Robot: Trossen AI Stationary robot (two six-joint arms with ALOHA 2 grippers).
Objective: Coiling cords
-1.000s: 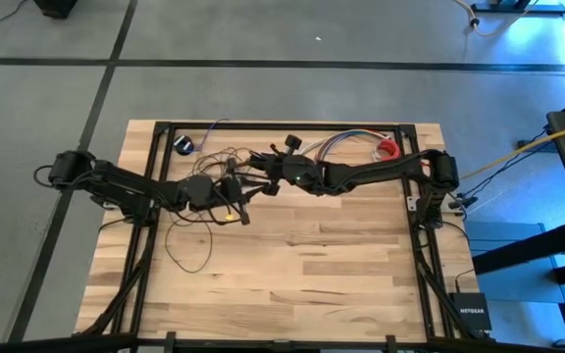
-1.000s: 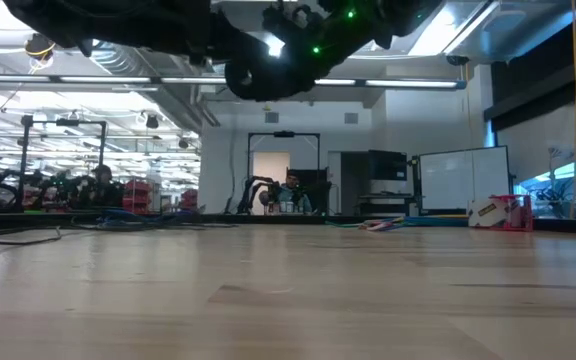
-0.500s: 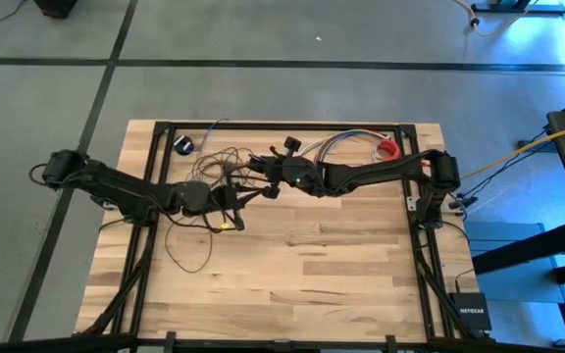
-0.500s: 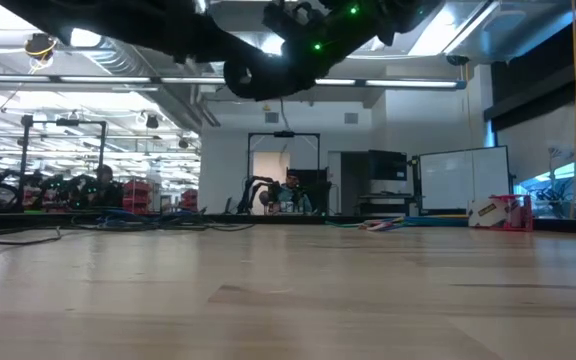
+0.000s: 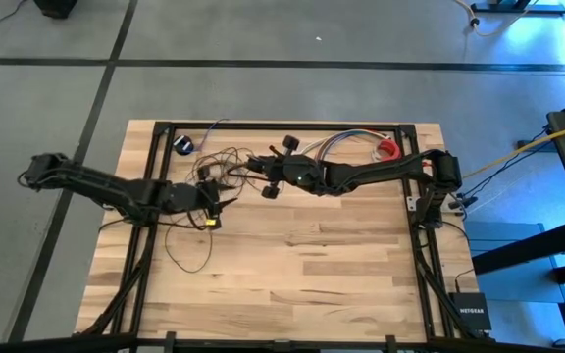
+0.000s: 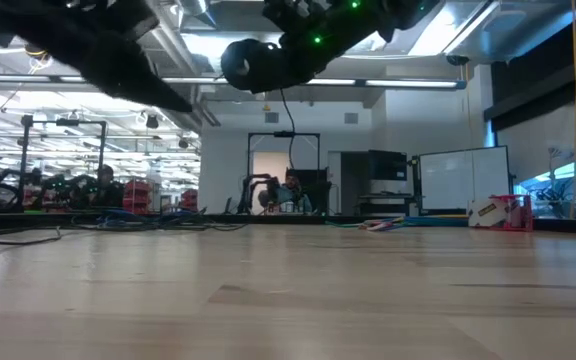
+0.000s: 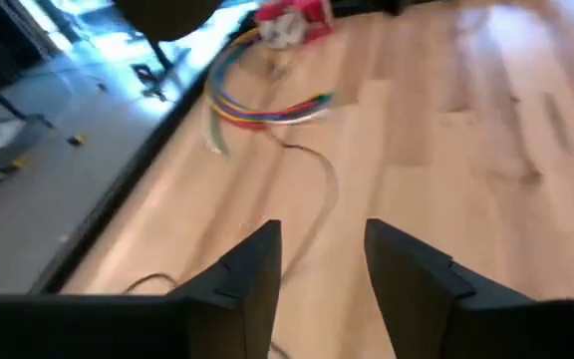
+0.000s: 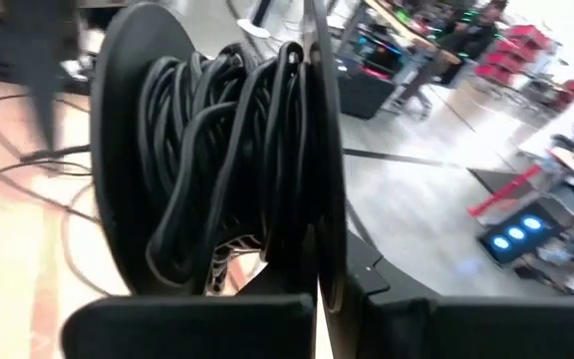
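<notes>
The thin dark cord lies in loose loops at the table's far left, with one wide loop nearer the front. Its small black puck rests by the far edge. Part of the cord is wound on a black spool, which hangs high above the table. My right gripper is shut on that spool. My left gripper stands open to the left of it. Nothing is between its fingers, and a stretch of cord lies on the wood beyond them. My right gripper pinches one thin flange of the spool between its two fingers, at the flange's rim. The fingers reach in roughly level from the table's right side. The spool is lifted clear of the table, and a strand of cord hangs from it.
A short bundle of multicoloured wires and a red object lie at the far right. A black frame runs along the table's far edge. Bare wood fills the near half. A yellow cable runs off to the right of the table.
My left gripper has drawn back toward the table's left edge, away from the spool, and its arm has swung left with it. The right gripper has kept the spool raised in about the same place.
</notes>
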